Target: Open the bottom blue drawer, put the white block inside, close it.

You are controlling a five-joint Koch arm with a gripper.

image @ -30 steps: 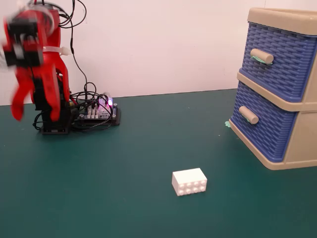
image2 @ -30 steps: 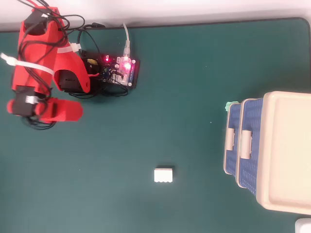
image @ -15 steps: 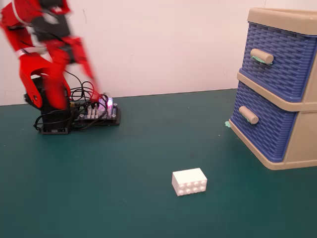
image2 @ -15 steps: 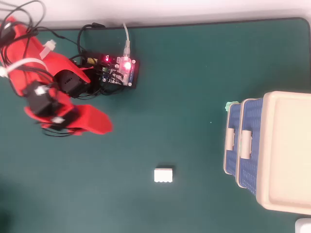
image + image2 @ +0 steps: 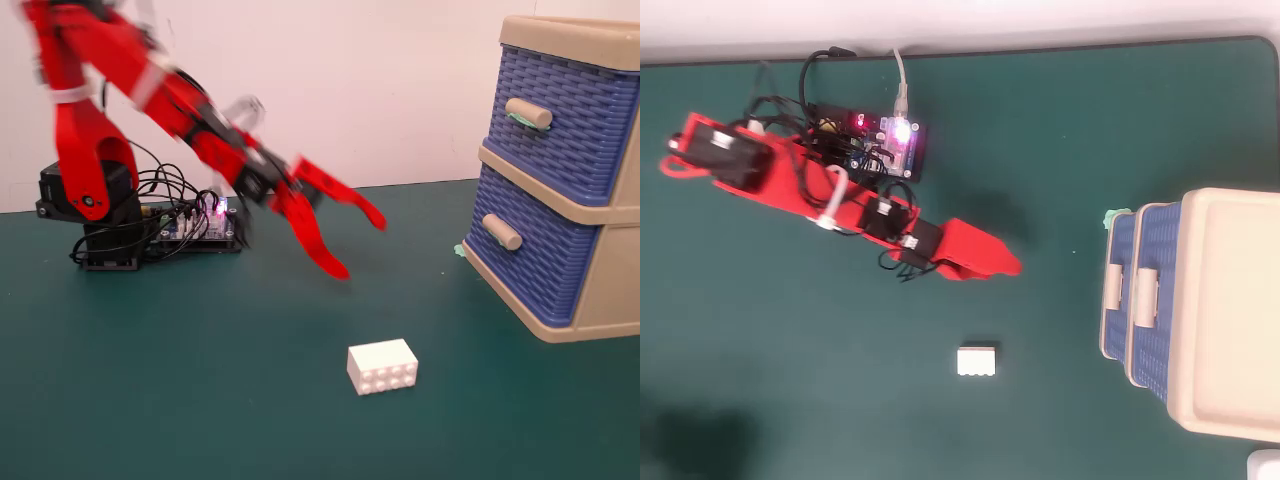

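Note:
The white block [image 5: 383, 366] lies on the green mat, studs facing the camera in the fixed view; it also shows in the overhead view [image 5: 977, 361]. The bottom blue drawer [image 5: 535, 255] with its beige peg handle [image 5: 501, 231] is shut in the beige cabinet [image 5: 1225, 310] at the right. My red gripper [image 5: 360, 245] hangs in the air with its jaws apart and empty, left of the cabinet and above and behind the block. In the overhead view the gripper [image 5: 1000, 262] is up-right of the block.
The upper blue drawer [image 5: 565, 115] with a green-smeared handle is shut. The arm's base [image 5: 95, 215] and a lit circuit board [image 5: 885, 140] with cables stand at the back left. A wall runs behind the mat.

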